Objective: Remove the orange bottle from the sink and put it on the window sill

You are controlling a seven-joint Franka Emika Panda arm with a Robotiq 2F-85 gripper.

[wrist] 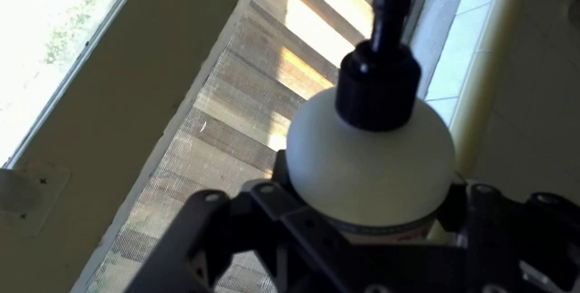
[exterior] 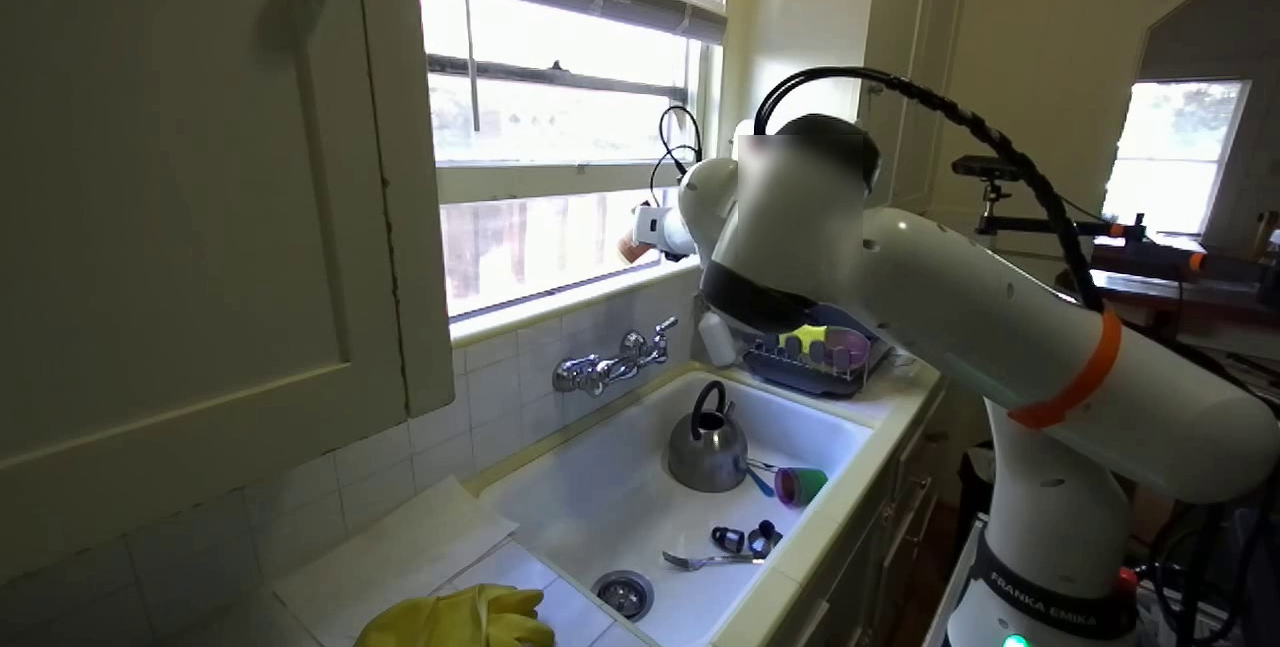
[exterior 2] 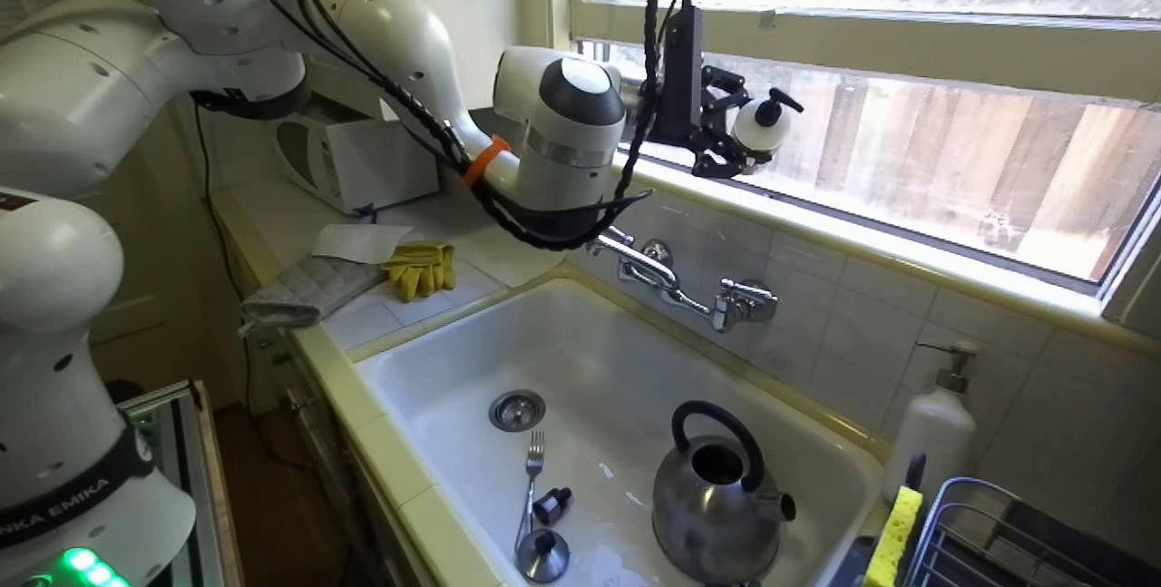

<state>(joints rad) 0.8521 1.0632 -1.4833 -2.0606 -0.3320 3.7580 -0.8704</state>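
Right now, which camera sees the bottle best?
The wrist view: the bottle looks biggest. In an exterior view, its white top and pump look small; in an exterior view, perhaps just an orange-brown bit shows.

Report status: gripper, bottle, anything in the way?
Gripper shut on bottle. Bottle out of sink, near window sill; contact unclear. Nothing seen in the way.

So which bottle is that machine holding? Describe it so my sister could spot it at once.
Above the sink is a big window; in front of its lower part, the tool grips a small bottle. It has rounded white shoulders and a black pump, whereas the white dispenser standing beside the sink has a metallic-looking top.
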